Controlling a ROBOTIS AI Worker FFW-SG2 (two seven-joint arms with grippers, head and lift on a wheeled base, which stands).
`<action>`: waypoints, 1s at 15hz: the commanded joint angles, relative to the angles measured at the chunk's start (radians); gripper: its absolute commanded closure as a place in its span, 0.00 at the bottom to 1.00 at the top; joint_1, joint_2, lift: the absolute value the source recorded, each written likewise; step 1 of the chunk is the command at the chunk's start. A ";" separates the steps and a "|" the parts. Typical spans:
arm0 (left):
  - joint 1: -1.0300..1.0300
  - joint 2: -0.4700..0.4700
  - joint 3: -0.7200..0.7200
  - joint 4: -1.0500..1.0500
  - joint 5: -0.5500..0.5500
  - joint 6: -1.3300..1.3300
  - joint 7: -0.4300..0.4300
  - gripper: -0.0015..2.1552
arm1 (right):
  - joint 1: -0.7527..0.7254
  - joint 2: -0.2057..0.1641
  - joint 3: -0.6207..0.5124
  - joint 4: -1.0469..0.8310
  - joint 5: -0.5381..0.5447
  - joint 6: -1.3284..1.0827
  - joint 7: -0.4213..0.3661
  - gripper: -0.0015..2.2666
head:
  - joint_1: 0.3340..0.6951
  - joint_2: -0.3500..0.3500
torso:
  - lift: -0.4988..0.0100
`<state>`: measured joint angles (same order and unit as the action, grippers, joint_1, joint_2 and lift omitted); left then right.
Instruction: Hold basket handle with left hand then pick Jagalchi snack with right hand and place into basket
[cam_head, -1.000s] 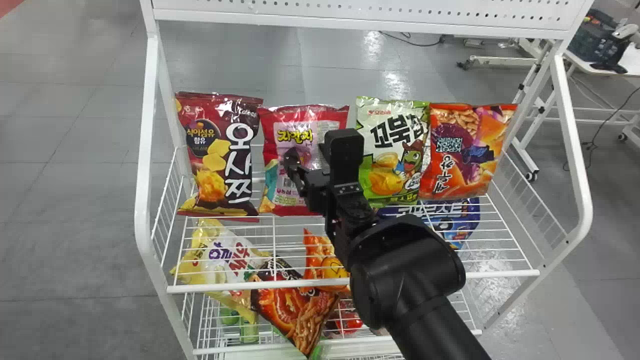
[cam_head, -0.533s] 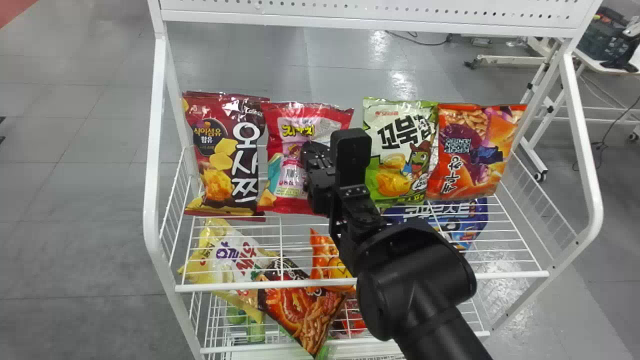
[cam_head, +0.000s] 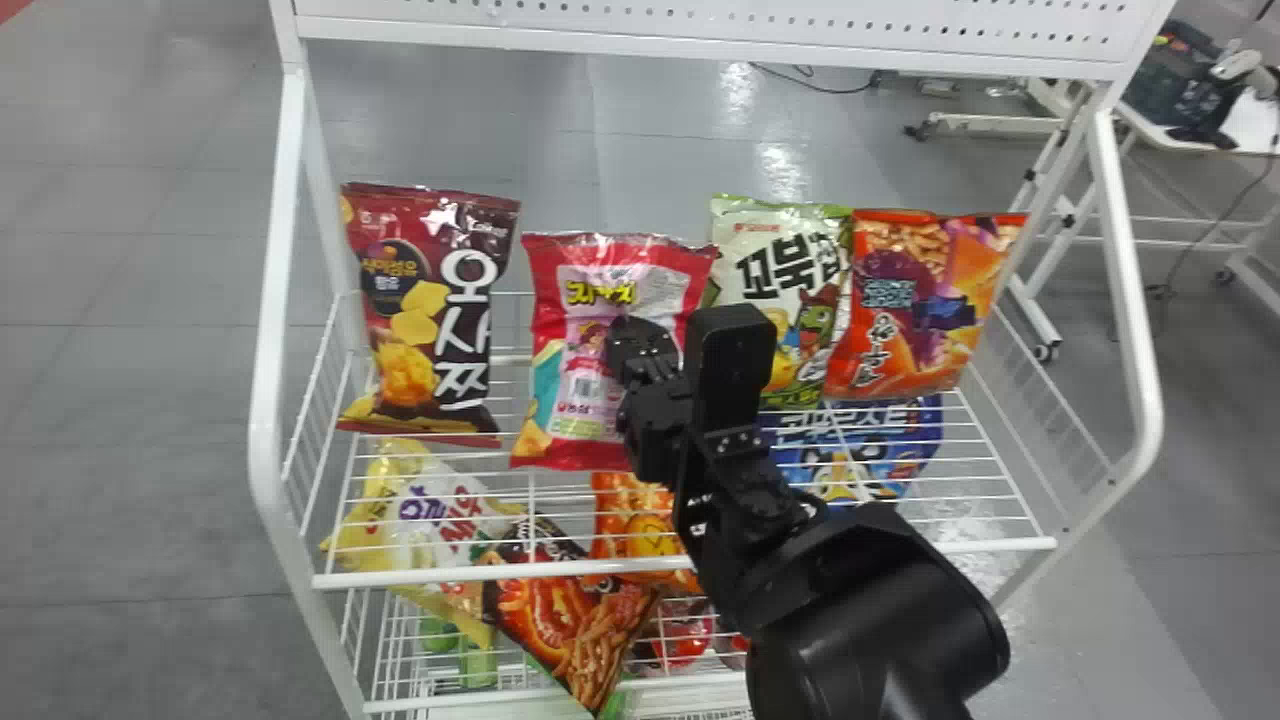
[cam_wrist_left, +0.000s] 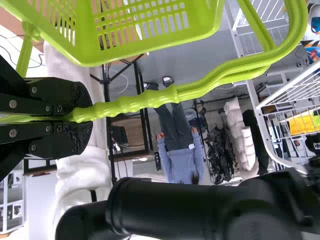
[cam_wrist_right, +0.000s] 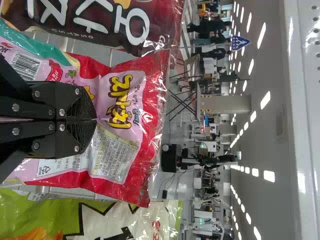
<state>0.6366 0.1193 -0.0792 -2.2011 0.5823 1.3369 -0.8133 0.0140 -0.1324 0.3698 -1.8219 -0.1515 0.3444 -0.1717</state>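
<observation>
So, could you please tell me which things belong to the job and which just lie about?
Job: Jagalchi snack, green basket, basket handle, left gripper, right gripper.
Lying about: maroon snack bag, green-and-white snack bag, orange-and-purple snack bag, blue snack bag.

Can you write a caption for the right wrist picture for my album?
The right gripper pinches the Jagalchi snack, a maroon bag on one side, a green bag on the other.

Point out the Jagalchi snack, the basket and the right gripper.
Jagalchi snack (cam_head: 582, 362): head view, pink front panel.
Basket (cam_wrist_left: 150, 46): left wrist view, solid green band.
Right gripper (cam_wrist_right: 95, 119): right wrist view, between the fingertips.
</observation>
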 joint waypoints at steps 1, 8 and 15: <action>0.000 0.002 -0.001 -0.003 -0.001 0.000 -0.001 0.97 | 0.060 -0.030 -0.012 -0.105 -0.017 0.029 0.001 0.99 | 1.00 0.26 | 0.96; 0.002 0.007 -0.011 -0.011 -0.004 0.000 0.003 0.97 | 0.267 -0.136 -0.091 -0.471 -0.033 0.275 -0.002 0.99 | 1.00 0.18 | 0.96; 0.002 0.007 -0.021 -0.014 -0.005 0.000 0.005 0.97 | 0.501 -0.205 -0.264 -0.771 -0.096 0.661 0.008 0.99 | 1.00 0.00 | 0.96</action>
<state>0.6367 0.1257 -0.0984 -2.2151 0.5767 1.3370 -0.8081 0.4889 -0.3369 0.1382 -2.5436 -0.2326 0.8746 -0.1701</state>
